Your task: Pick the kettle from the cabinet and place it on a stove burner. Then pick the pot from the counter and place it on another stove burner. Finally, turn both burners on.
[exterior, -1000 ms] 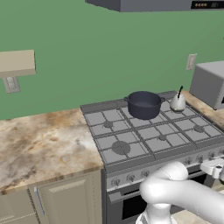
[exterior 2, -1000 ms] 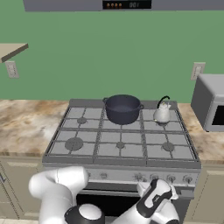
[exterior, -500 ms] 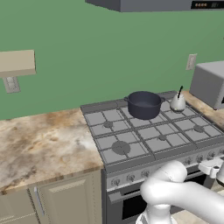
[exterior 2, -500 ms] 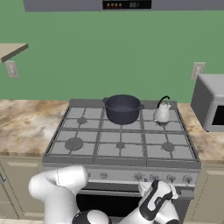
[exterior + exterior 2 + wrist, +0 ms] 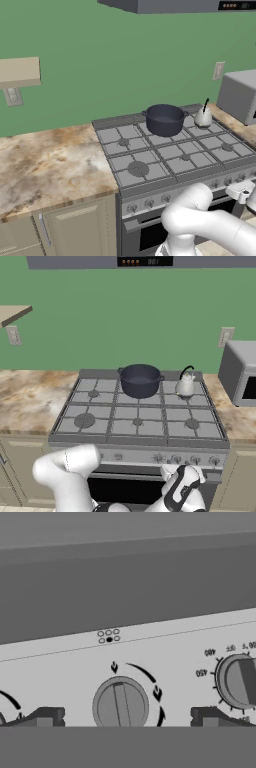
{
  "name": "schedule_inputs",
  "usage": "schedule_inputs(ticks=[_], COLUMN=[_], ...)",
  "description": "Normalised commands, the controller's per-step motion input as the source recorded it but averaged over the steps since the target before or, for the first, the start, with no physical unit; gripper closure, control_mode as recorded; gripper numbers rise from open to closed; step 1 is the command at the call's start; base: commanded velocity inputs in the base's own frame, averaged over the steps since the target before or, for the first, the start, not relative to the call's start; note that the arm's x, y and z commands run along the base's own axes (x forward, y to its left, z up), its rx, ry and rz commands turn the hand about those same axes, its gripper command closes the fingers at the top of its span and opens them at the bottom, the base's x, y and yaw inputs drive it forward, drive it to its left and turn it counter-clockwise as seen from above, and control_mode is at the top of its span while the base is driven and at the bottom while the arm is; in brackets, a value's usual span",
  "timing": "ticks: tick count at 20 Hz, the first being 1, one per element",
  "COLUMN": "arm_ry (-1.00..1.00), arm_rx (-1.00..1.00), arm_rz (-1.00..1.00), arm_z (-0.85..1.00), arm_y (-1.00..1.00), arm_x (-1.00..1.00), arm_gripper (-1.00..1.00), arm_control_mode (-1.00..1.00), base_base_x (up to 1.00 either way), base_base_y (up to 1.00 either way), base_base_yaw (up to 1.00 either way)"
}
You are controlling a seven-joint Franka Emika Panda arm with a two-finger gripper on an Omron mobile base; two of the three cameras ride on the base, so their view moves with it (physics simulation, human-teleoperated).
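Pot [image 5: 139, 379] and kettle [image 5: 185, 385] sit on far burners, so I'm at the knobs. My tool [image 5: 125, 719] is spread wide around a round knob [image 5: 120, 706]; it's stiff and smooth, so I'd pinch its raised rib.

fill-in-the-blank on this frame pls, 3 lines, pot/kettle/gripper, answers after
1. The pot sits on the range's back ____ burner.
2. The kettle stands on the back-right burner, to the ____ of the pot in the right base view.
3. The gripper has its jaws ____, one fingertip either side of a round knob on the range's front panel.

Missing words: middle; right; open
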Motion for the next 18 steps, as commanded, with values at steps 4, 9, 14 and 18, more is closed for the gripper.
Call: schedule_inputs(ticks=[4, 9, 14, 18], arm_ry=[-0.03, -0.01, -0.01, -0.03], arm_rx=[0.0, 0.0, 0.0, 0.0], arm_rz=[0.0, 0.0, 0.0, 0.0], arm_z=[-0.09, -0.06, 0.0, 0.0], arm_y=[0.0, 0.0, 0.0, 0.0], arm_x=[0.16, 0.12, 0.09, 0.03], arm_gripper=[-1.0, -1.0, -1.0, 1.0], arm_control_mode=[-1.0, -1.0, -1.0, -1.0], base_base_x=[0.0, 0.0, 0.0, 0.0], base_base_y=[0.0, 0.0, 0.0, 0.0], base_base_yaw=[0.0, 0.0, 0.0, 0.0])
